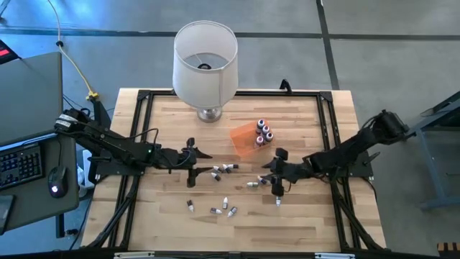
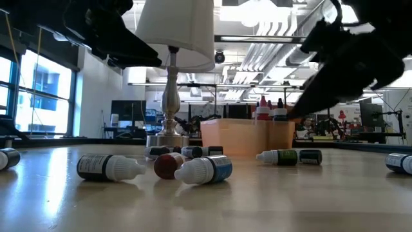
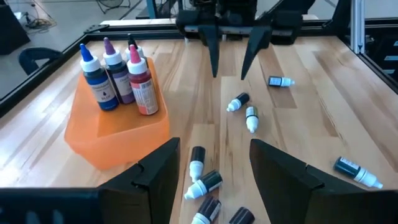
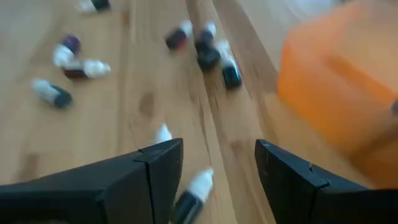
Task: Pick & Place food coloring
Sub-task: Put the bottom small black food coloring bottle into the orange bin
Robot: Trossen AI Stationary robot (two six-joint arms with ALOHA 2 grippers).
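Small food coloring bottles lie on their sides on the wooden table, a cluster (image 1: 224,170) in the middle and more (image 1: 215,209) nearer the front edge. Three or more stand upright (image 3: 121,78) in the orange tray (image 1: 246,137). My left gripper (image 1: 190,161) hovers open left of the cluster, with several bottles (image 3: 204,183) below and between its fingers. My right gripper (image 1: 279,175) hovers open to the right, facing it, over one lying bottle (image 4: 189,196). The low view shows both raised above the table, left (image 2: 109,32) and right (image 2: 347,55).
A big white lamp (image 1: 205,61) stands on its metal base at the table's far edge, behind and to the left of the tray. A black frame (image 1: 144,97) runs round the tabletop. Bare wood lies toward the near edge and both near corners. A keyboard and mouse (image 1: 54,188) sit off the table's left.
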